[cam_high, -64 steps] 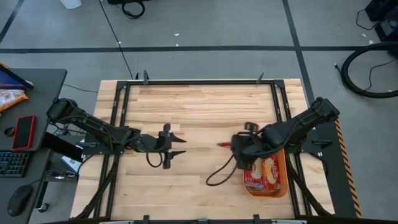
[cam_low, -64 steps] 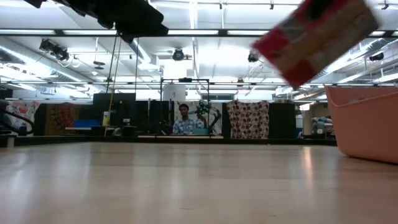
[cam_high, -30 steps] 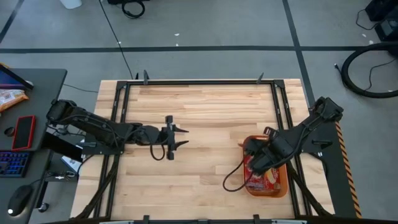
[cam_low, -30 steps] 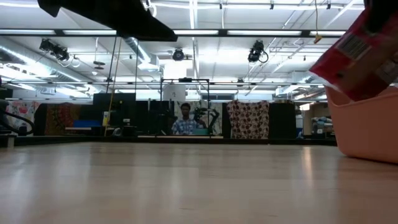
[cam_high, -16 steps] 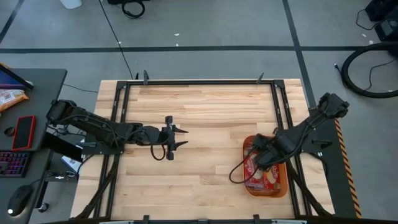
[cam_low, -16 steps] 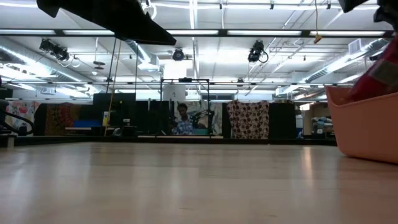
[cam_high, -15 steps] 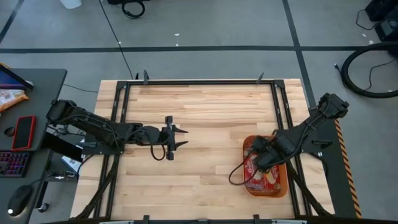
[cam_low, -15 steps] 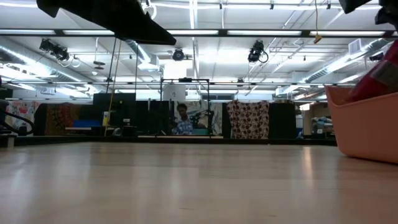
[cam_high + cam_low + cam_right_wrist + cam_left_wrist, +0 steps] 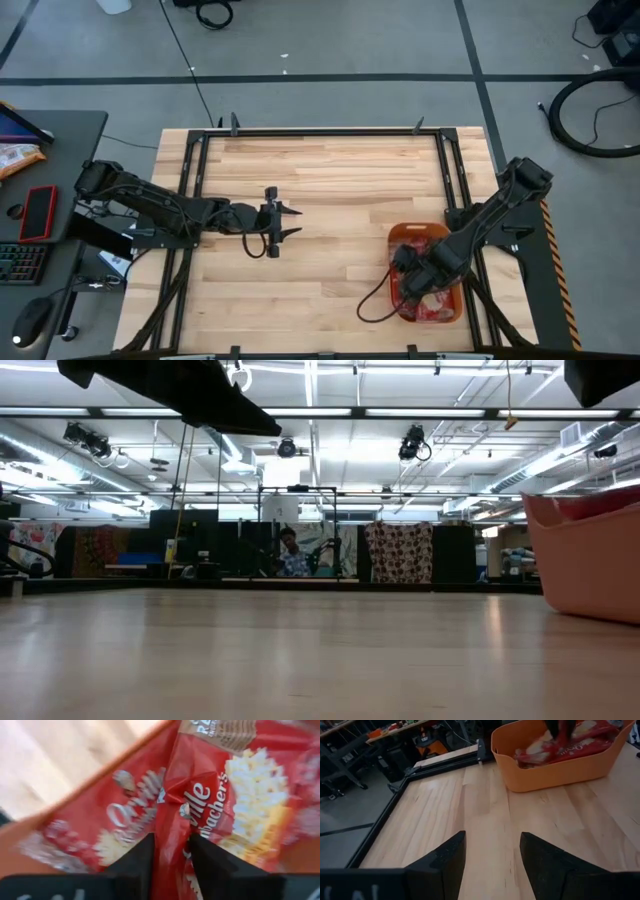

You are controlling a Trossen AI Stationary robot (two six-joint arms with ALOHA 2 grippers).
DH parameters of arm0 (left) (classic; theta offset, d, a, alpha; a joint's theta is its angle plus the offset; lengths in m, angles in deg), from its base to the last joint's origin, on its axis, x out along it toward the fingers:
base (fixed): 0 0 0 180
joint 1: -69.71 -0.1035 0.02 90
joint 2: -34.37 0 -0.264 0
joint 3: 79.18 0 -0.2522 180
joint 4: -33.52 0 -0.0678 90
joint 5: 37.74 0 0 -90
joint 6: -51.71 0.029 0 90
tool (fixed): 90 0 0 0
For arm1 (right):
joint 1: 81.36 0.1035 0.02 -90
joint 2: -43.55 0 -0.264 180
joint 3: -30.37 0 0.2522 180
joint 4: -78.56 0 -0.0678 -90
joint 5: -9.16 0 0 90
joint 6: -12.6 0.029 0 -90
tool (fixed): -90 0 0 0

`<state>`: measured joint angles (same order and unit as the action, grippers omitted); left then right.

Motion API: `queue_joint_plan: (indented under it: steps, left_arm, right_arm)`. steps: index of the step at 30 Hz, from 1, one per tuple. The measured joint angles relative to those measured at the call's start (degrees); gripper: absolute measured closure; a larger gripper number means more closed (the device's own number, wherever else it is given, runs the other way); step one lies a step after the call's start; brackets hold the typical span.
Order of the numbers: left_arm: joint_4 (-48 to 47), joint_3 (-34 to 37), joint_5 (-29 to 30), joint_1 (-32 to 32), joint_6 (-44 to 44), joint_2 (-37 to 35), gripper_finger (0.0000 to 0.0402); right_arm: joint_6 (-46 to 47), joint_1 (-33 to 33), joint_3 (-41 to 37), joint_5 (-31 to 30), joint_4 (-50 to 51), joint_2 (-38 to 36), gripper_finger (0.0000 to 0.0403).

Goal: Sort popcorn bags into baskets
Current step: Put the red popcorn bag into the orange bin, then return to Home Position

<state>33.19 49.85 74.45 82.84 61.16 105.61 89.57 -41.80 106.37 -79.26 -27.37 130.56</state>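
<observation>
Left gripper (image 9: 298, 221): hangs over the middle of the table (image 9: 330, 170), well apart from the basket; fingers parted about halfway, nothing between them.
Ahead of the left fingers (image 9: 445, 862): bare wood runs unbroken from the tips to the near wall of the basket (image 9: 555, 772).
Beside the left fingers: the black frame rail (image 9: 385, 827) edges the boards off to one side, well clear of the tips; open board on the other side.
Right gripper (image 9: 405, 285): down over the basket (image 9: 420, 228), tips inside its rim at the end nearest the left arm.
Right fingers (image 9: 132, 865): parted partway; a raised red fold of one packet runs up between them, and no packet is lifted.
Popcorn bags (image 9: 250, 785): lying in the basket directly under and ahead of the right fingers, overlapping one another, printed faces up.
Bags from the left wrist view: red packets (image 9: 580, 747) heaped inside, some edges standing above the rim.
Basket edge by the right fingers: the orange rim (image 9: 107, 770) crosses just beyond the tips, with table wood past it.
Basket from the low view: its wall (image 9: 590, 570) stands at the right side of the boards, a sliver of red showing above the rim.
Room around the basket: the boards between the two grippers are open; the basket's outer side lies near the frame rail.
Background: a person (image 9: 290, 555) far behind the table.
</observation>
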Motion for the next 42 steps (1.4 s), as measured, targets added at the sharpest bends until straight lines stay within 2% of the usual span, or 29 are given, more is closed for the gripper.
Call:
queue_joint_plan:
  steps: [4,12,16,19,23,25,29,32,35,42]
  left_arm:
    - [-0.1,0.0,0.0,0.0,0.0,0.0,0.0212]
    - [-1.5,0.0,0.0,0.0,0.1,0.0,0.0212]
    - [-3.2,0.0,0.0,0.0,0.2,-0.9,0.0212]
    - [-3.5,0.0,0.0,0.0,0.2,-2.7,0.0212]
    - [-5.0,0.0,0.0,0.0,-0.2,-5.1,0.0212]
    - [-6.1,0.1,-0.5,0.0,-0.9,-6.4,0.0212]
    - [-4.8,2.6,-6.3,-0.6,-1.5,-9.7,0.0217]
    - [-1.8,5.3,-9.3,-2.4,-3.3,-12.5,0.0228]
    - [-0.5,8.1,-9.8,-3.9,-5.0,-15.1,0.0237]
    - [6.7,15.4,-10.1,-6.1,-8.9,-20.6,0.0253]
  right_arm:
    - [2.9,0.5,0.0,0.0,-5.0,1.7,0.024]
    - [4.5,0.5,0.2,0.1,-5.4,3.6,0.0168]
    - [4.5,-0.3,1.3,3.2,-1.6,2.1,0.0148]
    - [5.6,-0.3,4.7,2.1,2.8,0.5,0.0145]
    - [5.5,0.0,9.2,-5.1,9.6,-0.4,0.0148]
    - [2.9,0.7,10.2,-11.1,9.8,-1.0,0.0148]
    - [-4.3,2.2,10.2,-24.9,9.9,-1.3,0.0152]
    - [-6.0,2.3,8.9,-27.7,8.0,-3.6,0.0166]
    - [-8.4,2.2,5.7,-30.3,2.4,-7.4,0.0186]
    - [-16.4,-0.8,-8.3,-32.6,-15.1,-19.1,0.0223]
